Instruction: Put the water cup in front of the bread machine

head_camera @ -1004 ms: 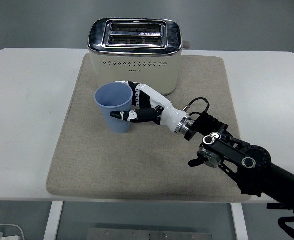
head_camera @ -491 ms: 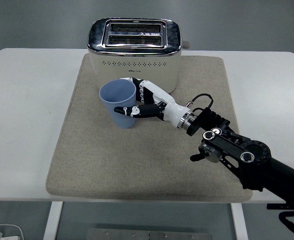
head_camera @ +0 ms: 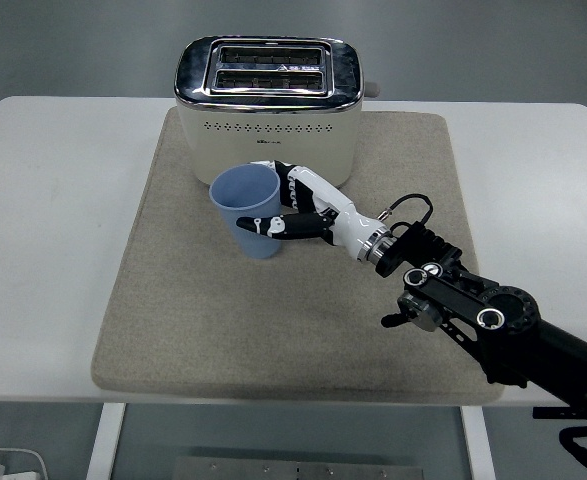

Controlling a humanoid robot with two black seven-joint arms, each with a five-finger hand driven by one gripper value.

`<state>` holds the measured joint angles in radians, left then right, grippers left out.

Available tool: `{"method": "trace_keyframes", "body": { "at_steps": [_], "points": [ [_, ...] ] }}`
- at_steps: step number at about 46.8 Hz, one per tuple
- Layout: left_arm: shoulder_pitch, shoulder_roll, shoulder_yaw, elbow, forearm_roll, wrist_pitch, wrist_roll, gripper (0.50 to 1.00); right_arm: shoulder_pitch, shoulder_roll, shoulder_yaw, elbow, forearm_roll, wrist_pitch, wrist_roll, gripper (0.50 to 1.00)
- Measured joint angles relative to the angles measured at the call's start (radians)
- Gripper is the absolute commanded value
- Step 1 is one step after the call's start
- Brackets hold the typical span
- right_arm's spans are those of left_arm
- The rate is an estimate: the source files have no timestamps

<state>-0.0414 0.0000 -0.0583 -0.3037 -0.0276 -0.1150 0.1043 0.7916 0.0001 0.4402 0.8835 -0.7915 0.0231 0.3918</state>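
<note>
A light blue water cup [head_camera: 250,208] stands upright on the beige mat [head_camera: 183,300], just in front of the cream and chrome toaster [head_camera: 268,105]. My right hand [head_camera: 291,207] comes in from the lower right and is wrapped around the cup's right side, thumb in front and the other fingers behind. The cup's mouth faces up and it looks empty. My left arm does not show.
The mat lies on a white table [head_camera: 53,200]. My right forearm [head_camera: 483,320] stretches across the mat's lower right part. A small lever [head_camera: 374,88] sticks out of the toaster's right side.
My right hand has carried the cup a little to the right along the toaster's front. The cup now stands closer to the toaster's middle.
</note>
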Motion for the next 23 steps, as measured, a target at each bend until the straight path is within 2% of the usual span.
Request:
{"method": "trace_keyframes", "body": {
  "at_steps": [9, 12, 16, 20, 23],
  "points": [
    [0.000, 0.000, 0.000, 0.000, 0.000, 0.000, 0.000, 1.000, -0.003, 0.000, 0.000, 0.000, 0.000, -0.004, 0.001, 0.621],
    [0.000, 0.000, 0.000, 0.000, 0.000, 0.000, 0.000, 1.000, -0.004, 0.000, 0.000, 0.000, 0.007, -0.015, 0.001, 0.680],
    [0.000, 0.000, 0.000, 0.000, 0.000, 0.000, 0.000, 1.000, -0.008, 0.000, 0.001, 0.000, 0.012, -0.027, 0.001, 0.703],
    [0.000, 0.000, 0.000, 0.000, 0.000, 0.000, 0.000, 1.000, -0.013, 0.000, 0.002, 0.000, 0.014, -0.029, 0.001, 0.760],
    [0.000, 0.000, 0.000, 0.000, 0.000, 0.000, 0.000, 1.000, -0.018, 0.000, 0.002, 0.000, 0.014, -0.029, 0.001, 0.782]
  ]
}}
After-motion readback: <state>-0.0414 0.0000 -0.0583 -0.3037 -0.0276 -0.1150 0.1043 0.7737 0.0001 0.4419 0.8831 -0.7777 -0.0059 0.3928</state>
